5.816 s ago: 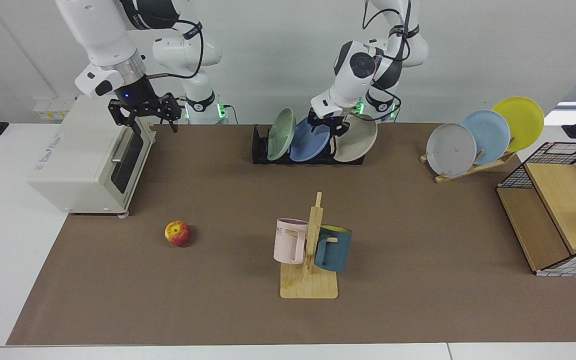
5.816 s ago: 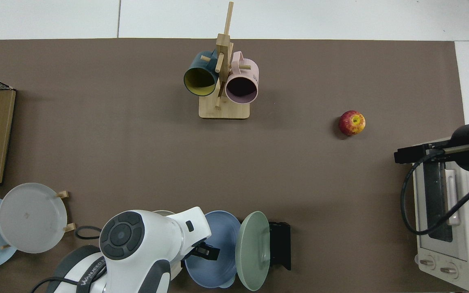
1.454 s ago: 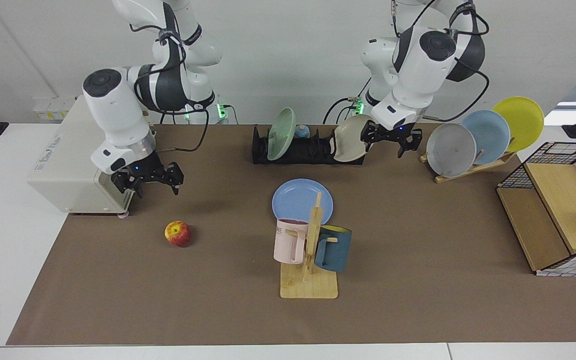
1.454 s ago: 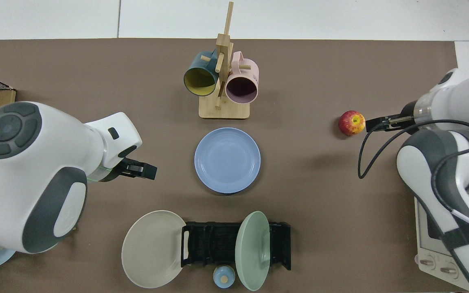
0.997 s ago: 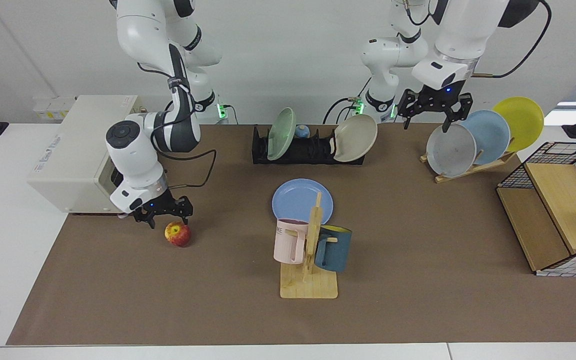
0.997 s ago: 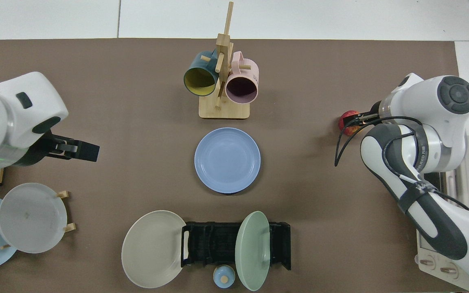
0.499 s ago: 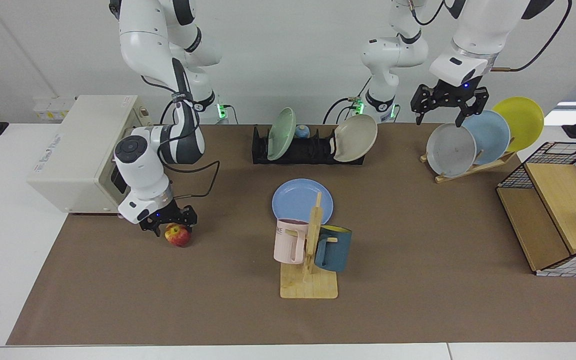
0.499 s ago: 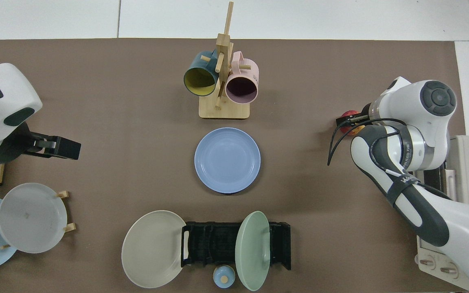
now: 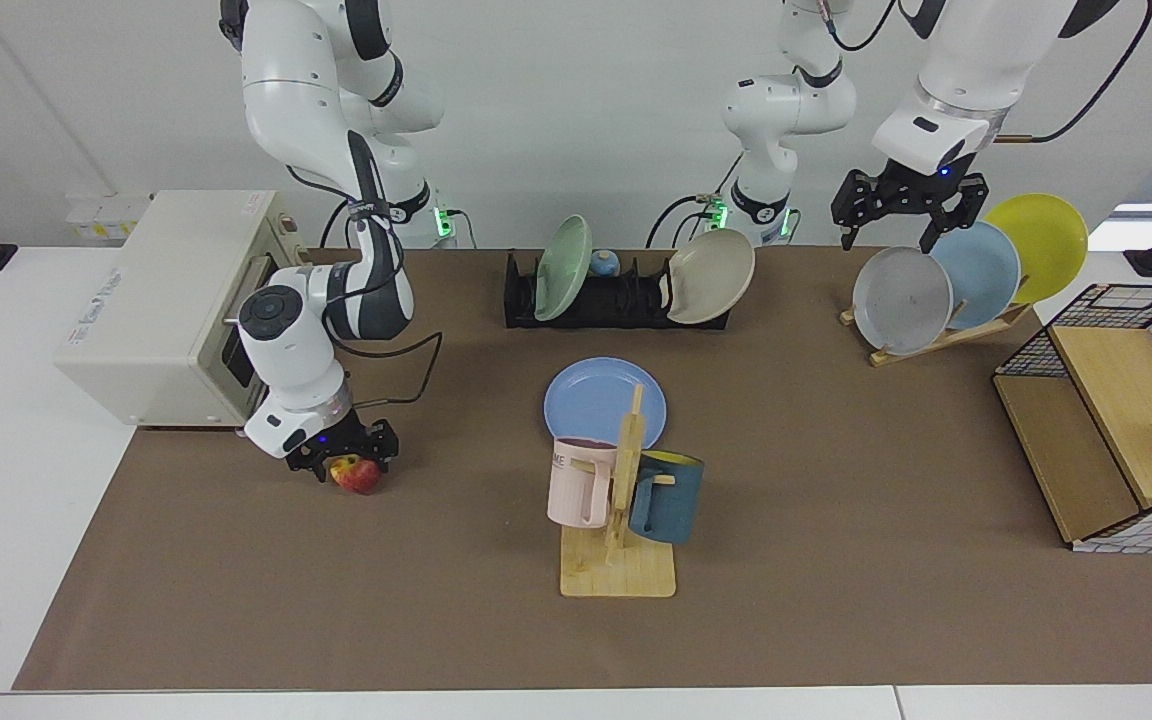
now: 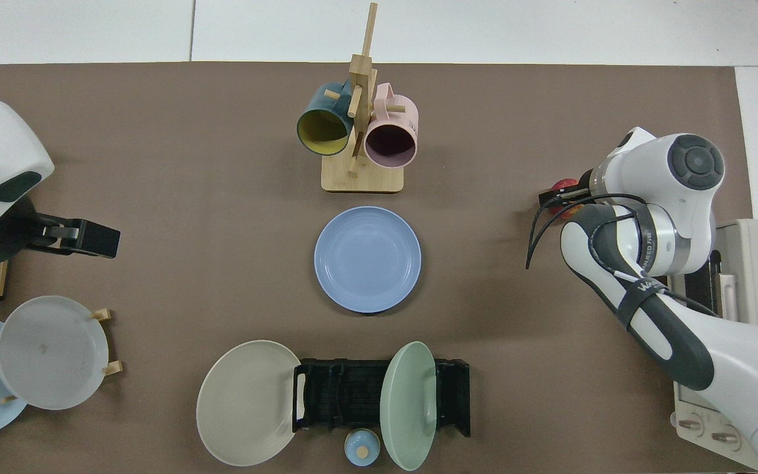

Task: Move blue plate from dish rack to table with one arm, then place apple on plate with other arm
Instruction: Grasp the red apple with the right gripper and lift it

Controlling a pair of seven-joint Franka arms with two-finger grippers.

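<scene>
1. Two white Franka arms work over the table, a long white top covered by a matt brown mat.
2. Lying flat on the mat near its middle is the blue plate, a smooth round periwinkle dish with a shallow raised rim, just behind the light wooden mug tree that carries a pink mug and a dark teal mug.
3. Behind the plate stands the dish rack, low, black and slotted; a pale green plate leans upright in it and a beige plate tilts at its end.
4. Small and round, the apple is glossy red with yellow patches and sits on the mat in front of the cream boxy toaster oven.
5. Bent low, the right gripper is down at the apple, its black fingers either side of the fruit; whether they are pressing on it cannot be told, since the wrist hides most of it from above.
6. High over the slanted wooden plate stand, the left gripper hangs with its fingers spread apart and nothing between them, above a grey plate, a sky-blue plate and a yellow plate.
</scene>
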